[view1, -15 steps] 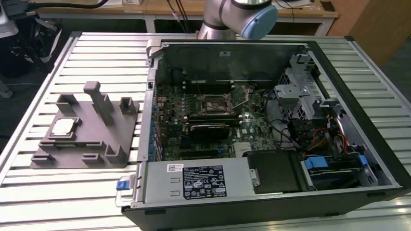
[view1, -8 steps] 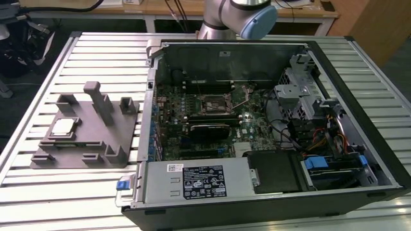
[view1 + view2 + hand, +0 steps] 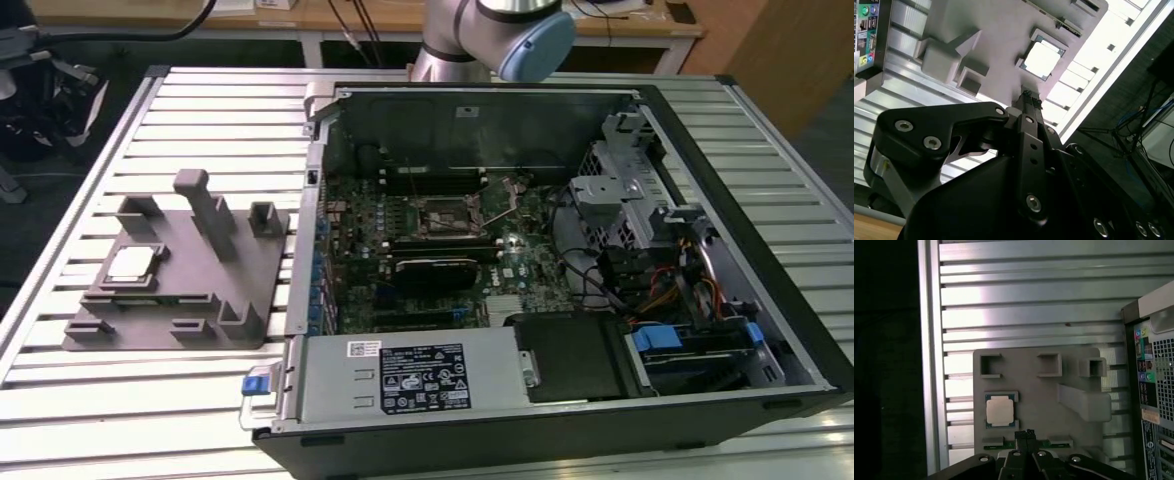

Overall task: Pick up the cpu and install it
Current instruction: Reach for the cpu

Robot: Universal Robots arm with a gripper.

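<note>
cpu [image 3: 1000, 410] flat in grey block [image 3: 1039, 395] recess; seems light, stiff, fragile. Take by opposite edges. gripper [image 3: 1026, 433] fingers closed together, empty, near it.

- Nothing printed can be read; only the labels themselves show.
- In the lower middle of the exterior view, a black label [image 3: 427, 378] with white lines of print and small marks lies on the silver power supply box [image 3: 334, 390]. The print is too small to tell.
- Just beside it, toward the exterior view's left, a small white sticker [image 3: 360, 348] sits on the same box.
- In the upper middle of the exterior view, a square white tag [image 3: 466, 111] sits on the inner wall of the computer case [image 3: 534, 440].
- In the first wrist view, a pale sticker [image 3: 1150, 416] stands on the case's back panel near the coloured sockets [image 3: 1150, 376]. It is illegible.
</note>
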